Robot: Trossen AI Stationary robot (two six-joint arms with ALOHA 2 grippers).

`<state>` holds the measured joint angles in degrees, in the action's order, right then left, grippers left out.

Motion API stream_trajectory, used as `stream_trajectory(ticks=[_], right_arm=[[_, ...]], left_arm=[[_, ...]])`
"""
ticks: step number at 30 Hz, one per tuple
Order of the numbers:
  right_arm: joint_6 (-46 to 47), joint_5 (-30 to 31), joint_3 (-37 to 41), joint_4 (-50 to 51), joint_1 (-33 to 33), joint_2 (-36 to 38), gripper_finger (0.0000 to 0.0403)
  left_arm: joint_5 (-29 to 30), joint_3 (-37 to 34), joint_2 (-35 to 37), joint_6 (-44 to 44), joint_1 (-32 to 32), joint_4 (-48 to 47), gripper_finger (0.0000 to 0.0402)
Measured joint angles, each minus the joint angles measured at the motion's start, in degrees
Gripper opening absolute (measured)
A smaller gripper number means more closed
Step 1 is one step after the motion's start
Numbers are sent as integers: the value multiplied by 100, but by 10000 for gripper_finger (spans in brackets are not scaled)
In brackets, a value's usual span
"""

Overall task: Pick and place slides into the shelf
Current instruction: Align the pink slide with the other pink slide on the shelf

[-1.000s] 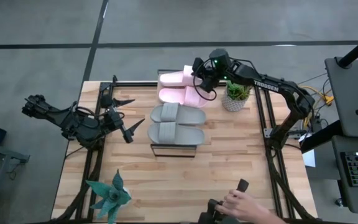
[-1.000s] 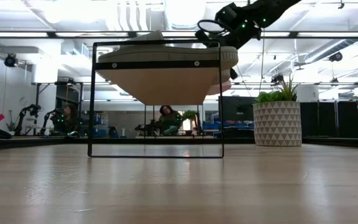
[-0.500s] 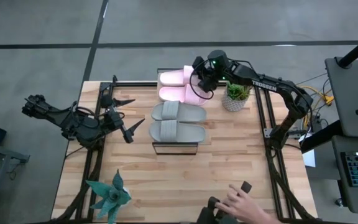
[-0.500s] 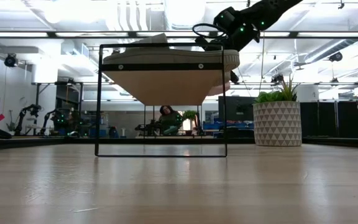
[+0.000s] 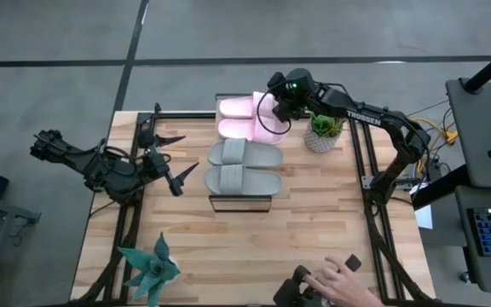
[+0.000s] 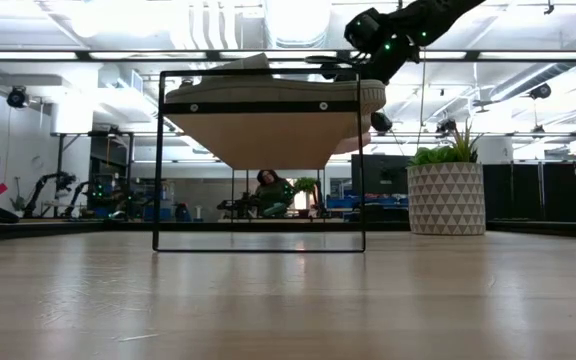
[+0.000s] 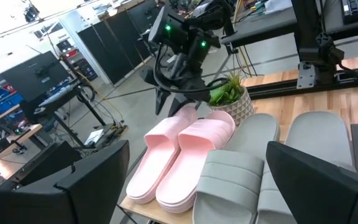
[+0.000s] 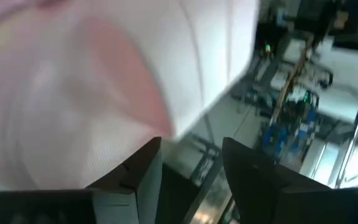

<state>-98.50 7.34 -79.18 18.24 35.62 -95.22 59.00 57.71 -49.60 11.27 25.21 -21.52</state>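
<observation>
Moved: the right pincer (image 5: 273,106) has opened partway over the pink slides (image 5: 247,118); the shelf (image 6: 258,160) holds its place.
Pincer state: right jaws parted, empty; left pincer (image 5: 180,177) open, idle at bench left.
Slides: pink pair far, grey slides (image 5: 242,168) nearer, all atop the shelf.
Doing it well: probably retreat straight up, clear of the straps.
Views: left wrist view shows the gap above the pink pair; the low view hides it.
</observation>
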Motion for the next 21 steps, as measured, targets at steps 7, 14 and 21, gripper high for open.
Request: stream_trajectory(ticks=[7,14,21], right_arm=[[1099,67,0,7,-9,333,139],[1757,-322,15,681,4,401,73],[2177,-669,26,1104,7,326,12]], left_arm=[[0,0,2,4,0,0,361],[0,0,-9,4,-2,-2,361],[0,-2,-9,7,0,-7,361]])
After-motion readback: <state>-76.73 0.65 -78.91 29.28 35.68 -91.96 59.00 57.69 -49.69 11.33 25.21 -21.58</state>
